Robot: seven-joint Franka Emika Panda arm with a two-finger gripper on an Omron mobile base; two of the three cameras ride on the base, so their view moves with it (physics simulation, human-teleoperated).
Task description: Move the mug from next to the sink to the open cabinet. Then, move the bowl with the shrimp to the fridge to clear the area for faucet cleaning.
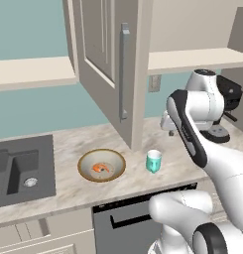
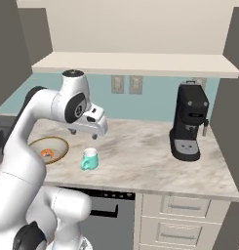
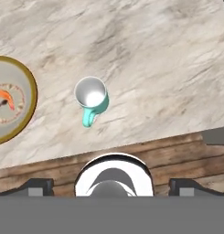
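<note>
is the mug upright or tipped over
Upright: the mug stands on the counter, round mouth up and handle out sideways. It looks empty.

Even, soft, slightly blurry rendered light

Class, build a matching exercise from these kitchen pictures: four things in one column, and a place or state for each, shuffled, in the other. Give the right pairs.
Things
1. mug
2. shrimp
3. coffee machine
4. tool

Places or states
A. in the bowl
B. open, above the counter
C. upright on the counter, right of the bowl
D. at the counter's right end

Pairs: 1-C, 2-A, 3-D, 4-B
</note>
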